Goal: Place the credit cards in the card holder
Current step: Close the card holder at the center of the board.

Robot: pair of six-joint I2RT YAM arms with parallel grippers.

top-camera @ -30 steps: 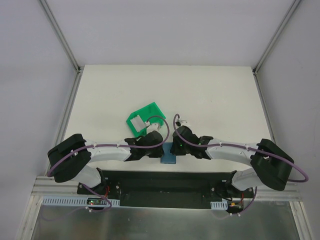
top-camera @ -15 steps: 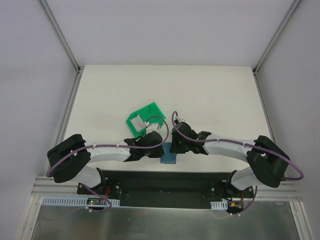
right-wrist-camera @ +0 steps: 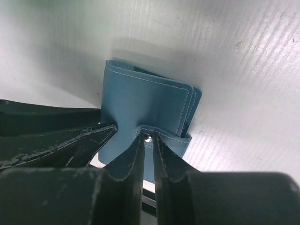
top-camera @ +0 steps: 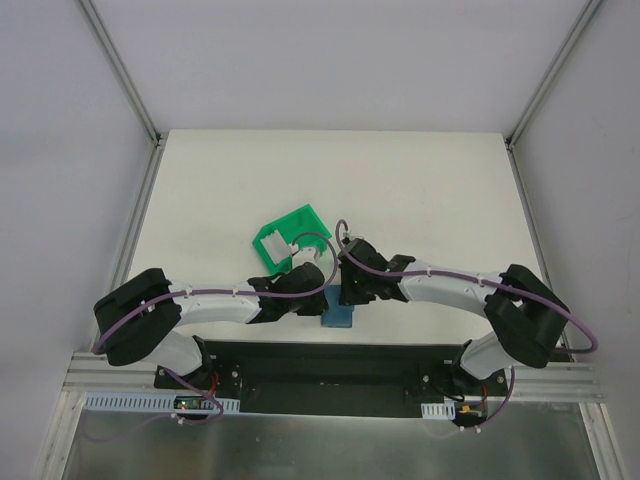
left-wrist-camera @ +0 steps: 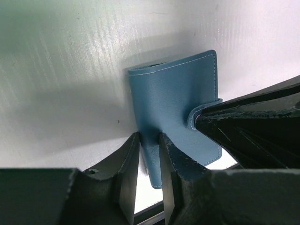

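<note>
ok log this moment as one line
left jaws: slightly open at card holder edge | right jaws: shut on snap tab | card holder: folded | pale card: in green bin

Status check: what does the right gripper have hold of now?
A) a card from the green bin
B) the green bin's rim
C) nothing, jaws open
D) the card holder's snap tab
D: in the right wrist view the right gripper is shut on the snap tab of the card holder.
</note>
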